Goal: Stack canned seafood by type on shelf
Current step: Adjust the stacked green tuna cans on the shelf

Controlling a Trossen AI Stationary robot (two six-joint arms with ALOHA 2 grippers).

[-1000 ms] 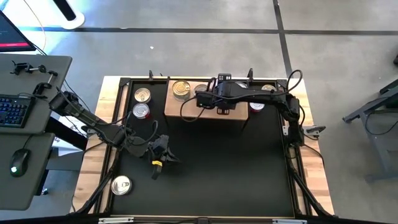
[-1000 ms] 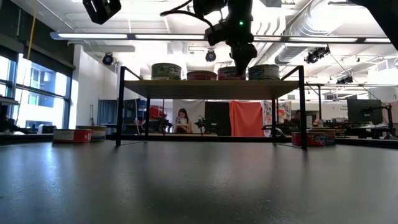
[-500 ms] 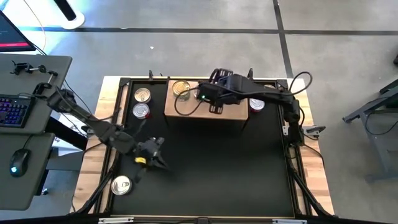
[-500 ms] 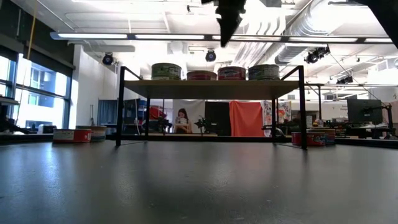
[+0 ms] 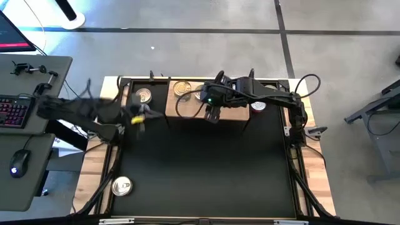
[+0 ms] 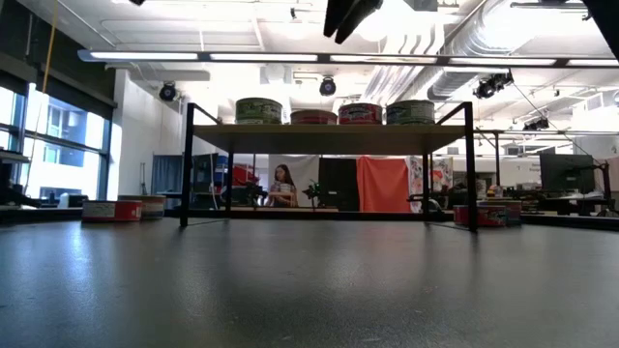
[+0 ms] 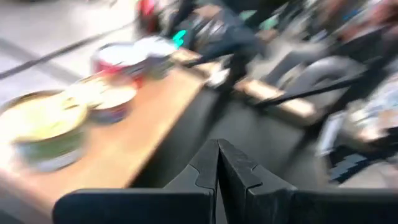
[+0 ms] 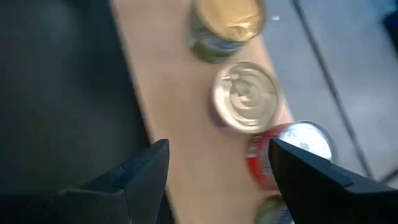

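Left pincer (image 5: 139, 116) now beside shelf (image 5: 232, 114).

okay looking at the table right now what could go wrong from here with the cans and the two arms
1. The left gripper, fingers shut, is sweeping fast beside the tins near the shelf's left end; it could knock one.
2. The open right gripper hangs above the light wooden shelf, where four tins sit in a close row, including the red-sided tin; dropping carelessly could push one off.
3. Both arms are near the shelf and might collide.
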